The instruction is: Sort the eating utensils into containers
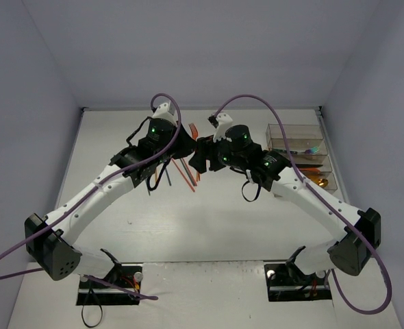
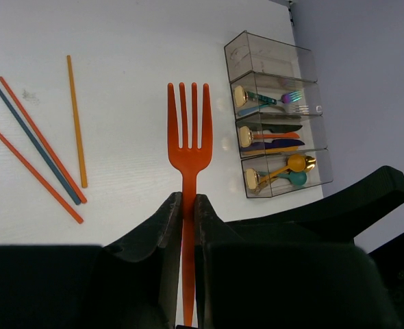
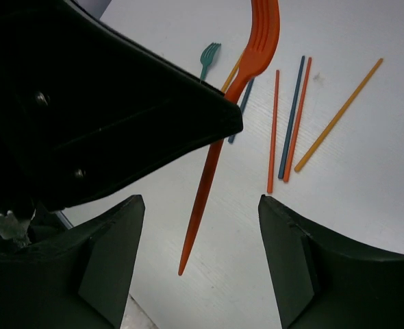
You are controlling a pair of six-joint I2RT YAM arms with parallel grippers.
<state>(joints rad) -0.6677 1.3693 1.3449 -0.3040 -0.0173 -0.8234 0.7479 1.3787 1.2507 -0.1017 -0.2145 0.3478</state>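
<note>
My left gripper [image 2: 188, 200] is shut on the handle of an orange fork [image 2: 187, 130] and holds it above the table, tines pointing away. In the top view the left gripper [image 1: 187, 145] and right gripper [image 1: 202, 156] meet at mid-table, with the fork's tines [image 1: 193, 128] showing above them. My right gripper [image 3: 200, 203] is open and empty; the fork's handle [image 3: 205, 199] hangs between its fingers without touching them. The containers [image 2: 277, 116], a row of clear bins, stand at the right [image 1: 299, 147] and hold a gold spoon [image 2: 299, 163] and other utensils.
Loose chopsticks lie on the table: orange-yellow [image 2: 77, 123], navy [image 2: 34, 140] and red [image 2: 31, 168]; they also show in the right wrist view [image 3: 294, 116]. A teal fork [image 3: 209, 55] lies beyond them. The table's right wall runs close behind the bins.
</note>
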